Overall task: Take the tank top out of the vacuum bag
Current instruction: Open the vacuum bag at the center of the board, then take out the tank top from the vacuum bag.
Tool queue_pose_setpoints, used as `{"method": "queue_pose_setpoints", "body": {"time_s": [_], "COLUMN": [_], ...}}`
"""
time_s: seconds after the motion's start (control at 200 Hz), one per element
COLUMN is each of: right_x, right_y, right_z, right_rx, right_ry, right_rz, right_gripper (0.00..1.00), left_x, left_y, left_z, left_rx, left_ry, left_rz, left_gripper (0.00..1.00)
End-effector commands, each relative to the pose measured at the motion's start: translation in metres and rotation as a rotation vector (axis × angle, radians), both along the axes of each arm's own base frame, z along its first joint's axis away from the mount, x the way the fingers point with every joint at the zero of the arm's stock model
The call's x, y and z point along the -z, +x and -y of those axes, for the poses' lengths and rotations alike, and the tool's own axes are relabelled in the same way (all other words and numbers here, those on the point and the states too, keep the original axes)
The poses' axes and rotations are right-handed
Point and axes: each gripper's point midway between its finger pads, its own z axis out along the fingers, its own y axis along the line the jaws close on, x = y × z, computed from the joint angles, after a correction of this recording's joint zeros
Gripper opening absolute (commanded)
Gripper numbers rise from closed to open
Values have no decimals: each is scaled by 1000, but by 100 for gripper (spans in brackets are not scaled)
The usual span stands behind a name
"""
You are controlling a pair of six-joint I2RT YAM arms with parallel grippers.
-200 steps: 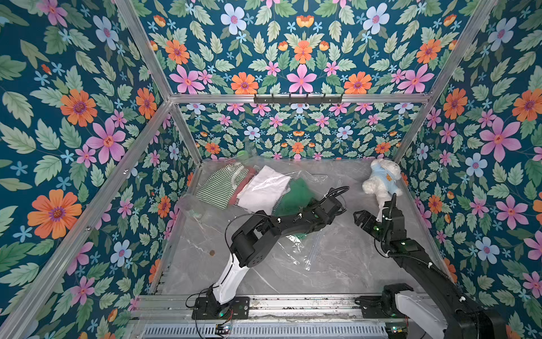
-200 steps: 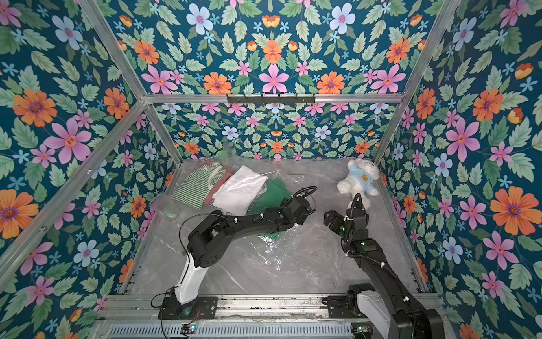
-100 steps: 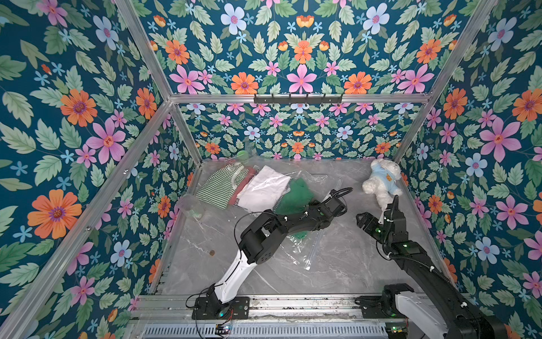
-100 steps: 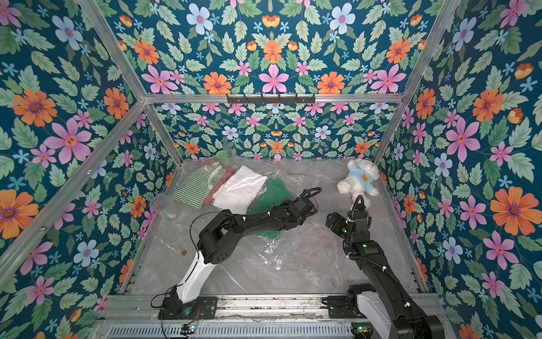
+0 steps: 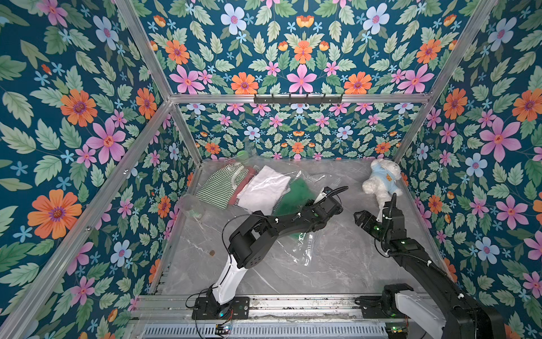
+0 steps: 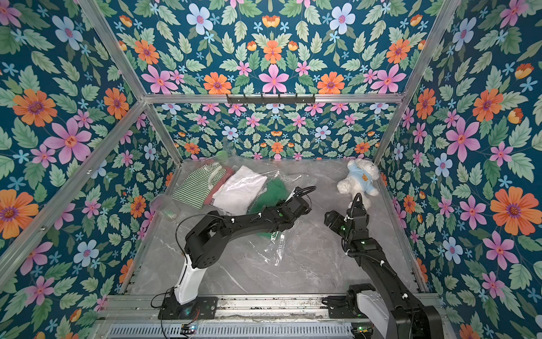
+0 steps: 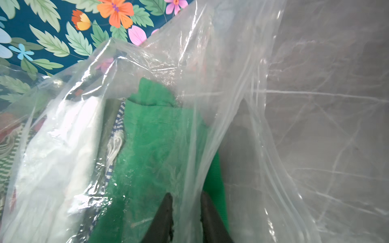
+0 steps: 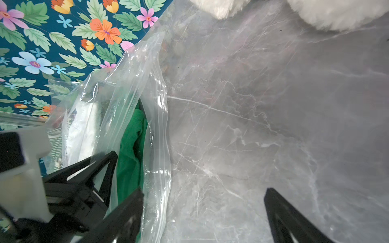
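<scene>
The vacuum bag (image 5: 305,246) (image 6: 272,249) is a big clear crinkly sack lying from the back left to mid-table. Folded clothes show through it. The green one nearest its mouth looks like the tank top (image 5: 299,190) (image 7: 151,136) (image 8: 132,147). My left gripper (image 5: 318,202) (image 6: 289,202) (image 7: 185,195) reaches into the mouth over the green cloth. Its jaws have drawn close on a fold of the bag film (image 7: 294,105), one finger outside it and one behind. My right gripper (image 5: 362,218) (image 6: 331,218) (image 8: 203,192) hovers open over bare table just right of the bag edge (image 8: 155,126).
Inside the bag a striped garment (image 5: 223,185) and a white one (image 5: 264,190) lie left of the green. A white plush toy (image 5: 381,182) (image 8: 336,12) sits at the back right. A clear cup (image 5: 190,205) stands by the left wall. Floral walls enclose three sides.
My left gripper's jaws have gone from wide apart to nearly together at the bag's mouth, as the arm moved a little to the left. The right arm has barely shifted.
</scene>
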Motion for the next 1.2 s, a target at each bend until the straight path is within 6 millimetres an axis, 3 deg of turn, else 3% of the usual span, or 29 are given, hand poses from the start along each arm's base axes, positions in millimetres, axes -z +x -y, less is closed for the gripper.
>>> {"method": "queue_pose_setpoints", "body": {"time_s": [0.0,0.065,0.13,0.21,0.355,0.455,0.71,0.91,1.195], "right_x": [-11,-12,-13,-16,-18,-21,-26,-27,1], "right_y": [8,10,11,12,16,19,34,50,82], "right_z": [-10,-13,-17,-24,-35,-47,-110,-156,-181], "right_rx": [-26,-40,-59,-88,-123,-157,-314,-412,-420], "right_ry": [56,71,90,120,176,197,227,236,256], "right_rz": [45,51,59,67,74,78,82,69,5], "right_gripper": [90,90,90,90,89,89,87,86,81], "left_x": [-13,-9,-2,2,-1,-14,-48,-58,-59], "left_y": [1,1,3,5,9,9,7,6,4], "left_z": [3,1,-4,-12,-26,-33,-50,-58,-64], "left_rx": [-9,-12,-28,-49,-78,-92,-124,-138,-156], "left_ry": [-79,-85,-74,-67,-90,-113,-206,-233,-266], "left_rz": [25,16,4,-5,-6,21,87,112,120], "left_gripper": [42,37,24,0,0,0,0,0,0]}}
